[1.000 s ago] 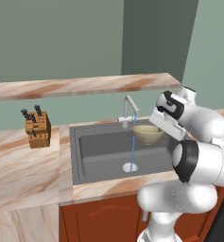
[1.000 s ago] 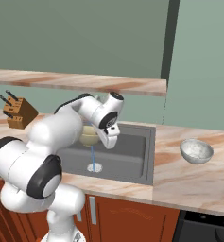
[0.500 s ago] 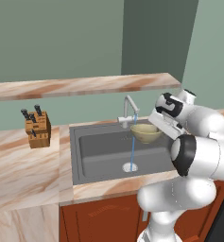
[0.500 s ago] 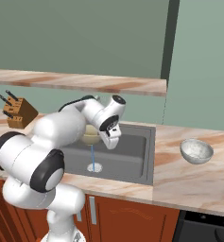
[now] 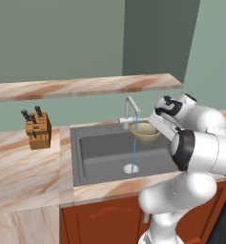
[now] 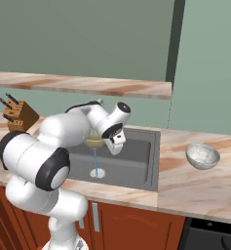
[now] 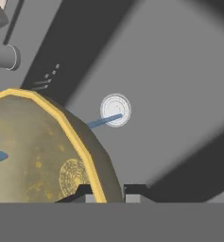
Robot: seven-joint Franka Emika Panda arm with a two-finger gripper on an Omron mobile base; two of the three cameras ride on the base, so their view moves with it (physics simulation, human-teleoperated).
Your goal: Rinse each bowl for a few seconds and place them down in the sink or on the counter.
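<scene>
Olive-gold bowl (image 5: 145,132), round, glossy inside, is held over the dark grey rectangular sink (image 5: 105,152), under the silver gooseneck faucet (image 5: 130,110). Fingers (image 7: 132,191) are clamped on its rim. A thin blue water stream (image 5: 134,145) falls toward the round pale drain (image 7: 115,110). Pale grey bowl (image 6: 202,156) sits on the marbled counter (image 6: 195,188).

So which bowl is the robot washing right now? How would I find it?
Look at the big dark grey sink set in the pink-beige marbled counter, then find the slim silver faucet at its back with blue water running down. The round olive-gold bowl hangs right under that spout, with the gripper shut on its rim. The other bowl, pale grey, sits alone on the counter.
</scene>
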